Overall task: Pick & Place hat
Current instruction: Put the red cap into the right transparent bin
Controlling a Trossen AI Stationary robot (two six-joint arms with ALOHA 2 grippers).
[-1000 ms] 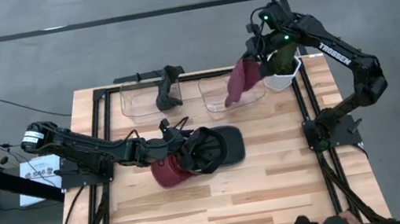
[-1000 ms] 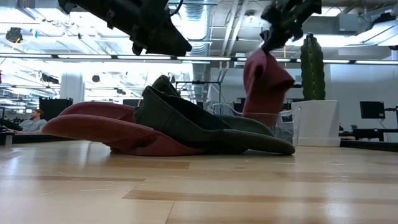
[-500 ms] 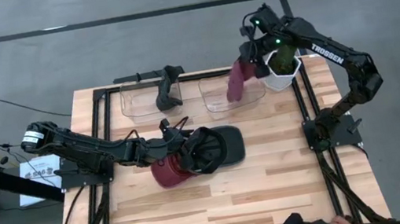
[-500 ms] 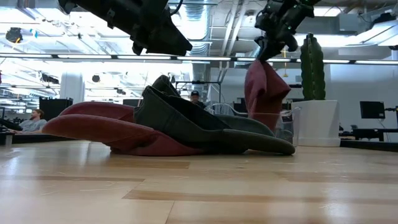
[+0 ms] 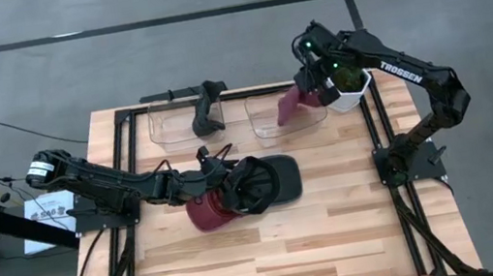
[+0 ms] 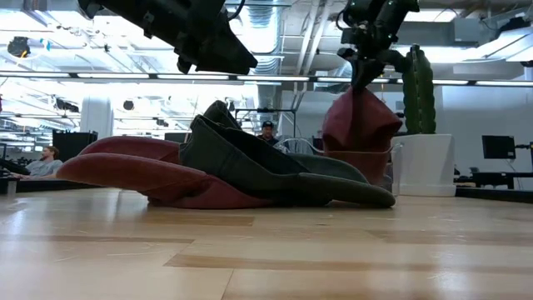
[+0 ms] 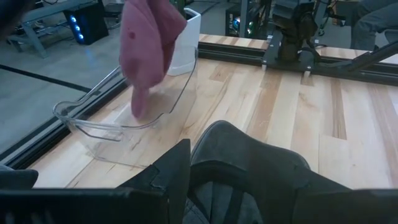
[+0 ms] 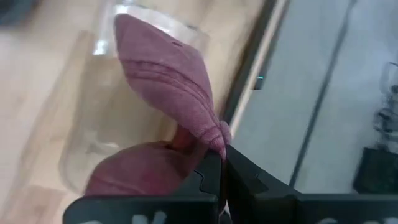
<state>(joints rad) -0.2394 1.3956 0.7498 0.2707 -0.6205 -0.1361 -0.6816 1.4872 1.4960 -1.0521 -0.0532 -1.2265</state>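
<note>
A maroon cap (image 5: 289,105) hangs from my shut right gripper (image 5: 302,90) over the right clear bin (image 5: 269,127); its lower part sits inside that bin (image 6: 379,171). At the table's middle a dark grey cap (image 5: 277,180) lies partly on another maroon cap (image 5: 207,214). My left gripper (image 5: 246,189) hovers open just above the dark grey cap (image 7: 249,155), fingers above its crown, not touching as far as the low view shows. A third dark cap (image 5: 208,109) rests across the left clear bin (image 5: 172,128). My right gripper pinches a bunched fold of the maroon cap's fabric (image 8: 217,134) between its two fingers, coming from above and pointing down. The cap hangs below the fingers, creased. Its lower part (image 6: 358,158) rests in the clear bin.
A white pot with a cactus (image 5: 350,93) stands right beside the right bin and my right gripper. Black frame rails (image 5: 384,127) border the table. Bare wood (image 5: 340,241) spreads along the near half. People (image 6: 266,129) stand in the room behind.
My right gripper has moved down, staying shut. The maroon cap has come down with it: its lower end already dipped into the bin, and now its lower part has settled inside the bin and bunched wider.
</note>
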